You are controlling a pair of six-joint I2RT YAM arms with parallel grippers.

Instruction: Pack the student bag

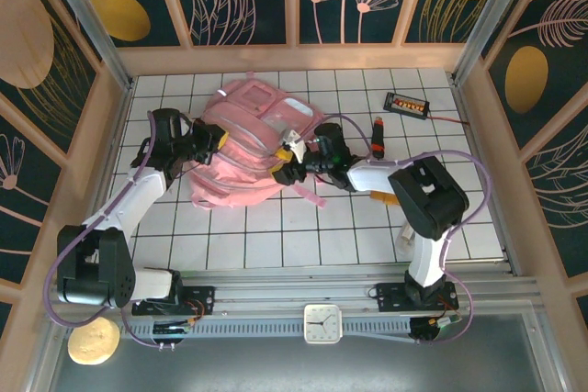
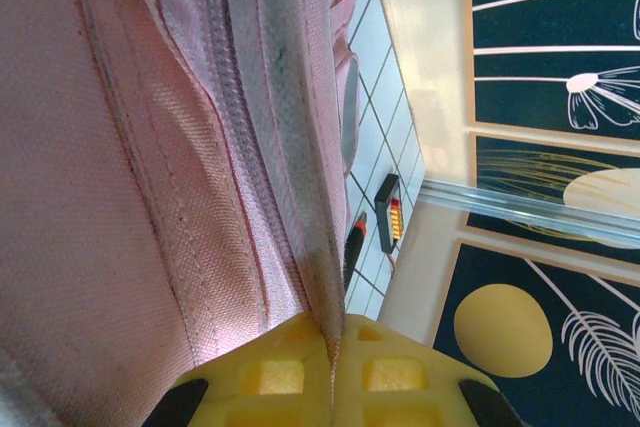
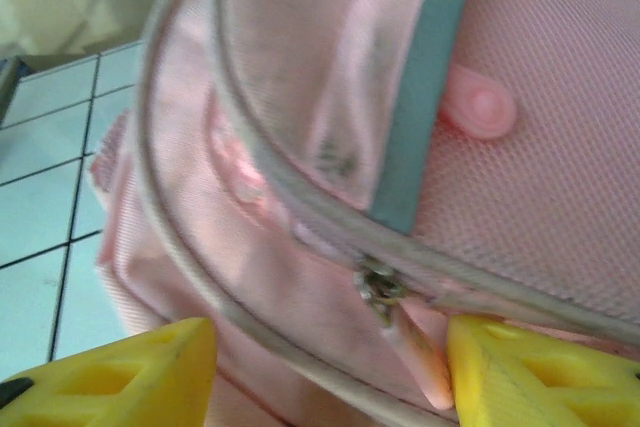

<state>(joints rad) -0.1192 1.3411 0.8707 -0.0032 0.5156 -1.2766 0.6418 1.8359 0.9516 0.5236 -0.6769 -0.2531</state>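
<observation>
White tiles, boxed in by dark floral panels, carried the student bag (image 1: 248, 149), slumped left of centre toward the back. The left gripper (image 1: 217, 140) was clamped tight on a fold of its pink fabric beside a zipper seam. The right gripper (image 1: 287, 164) stood with jaws apart at the bag's near-right side, the zipper pull (image 3: 385, 292) between them and nothing gripped. A black device (image 1: 407, 103) and an orange-tipped pen (image 1: 378, 132) lay on the tiles to the right. Packing looked barely begun: the zipper seemed shut where visible, and those items were not yet inside.
</observation>
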